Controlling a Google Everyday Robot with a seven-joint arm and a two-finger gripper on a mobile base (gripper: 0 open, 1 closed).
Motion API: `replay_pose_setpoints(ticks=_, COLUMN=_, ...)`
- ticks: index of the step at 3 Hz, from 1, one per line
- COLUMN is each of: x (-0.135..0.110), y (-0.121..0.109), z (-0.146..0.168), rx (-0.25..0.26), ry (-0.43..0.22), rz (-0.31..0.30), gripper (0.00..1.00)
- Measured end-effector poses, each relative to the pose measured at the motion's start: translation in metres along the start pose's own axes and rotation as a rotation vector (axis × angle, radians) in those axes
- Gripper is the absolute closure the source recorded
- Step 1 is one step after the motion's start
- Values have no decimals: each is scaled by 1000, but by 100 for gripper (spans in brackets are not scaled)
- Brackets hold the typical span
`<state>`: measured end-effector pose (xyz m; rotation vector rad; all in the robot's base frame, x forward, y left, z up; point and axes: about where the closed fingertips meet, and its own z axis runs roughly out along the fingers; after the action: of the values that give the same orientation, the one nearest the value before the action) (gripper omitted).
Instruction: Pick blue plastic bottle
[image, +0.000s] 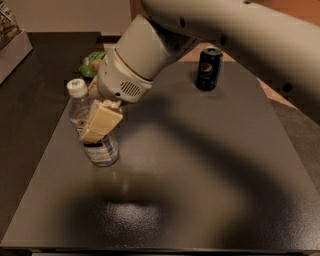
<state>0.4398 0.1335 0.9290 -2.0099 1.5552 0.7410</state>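
The blue plastic bottle (96, 145) stands upright at the left of the dark table (200, 175). It is clear, with a white cap (77, 87) and a striped label. My gripper (100, 122) is right at the bottle's middle, its cream part lying across the label and hiding much of the body. The big pale arm reaches in from the upper right.
A dark blue soda can (208, 68) stands at the back right of the table. A green bag (91, 64) lies behind the bottle, partly hidden by the wrist. A box (12, 47) sits at the far left edge.
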Motion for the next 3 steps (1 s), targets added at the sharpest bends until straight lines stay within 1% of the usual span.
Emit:
replay_pose_setpoints(ticks=1, x=-10, y=-6, z=-19, rx=14, ry=-4, rz=-12, gripper=87)
replay_pose_setpoints(ticks=2, x=-27, y=-11, z=-52, rx=49, ry=-14, rz=-25, gripper=100)
replay_pose_setpoints(ticks=3, x=-48, y=-13, z=-91, rx=86, ry=-30, rz=-34, gripper=100)
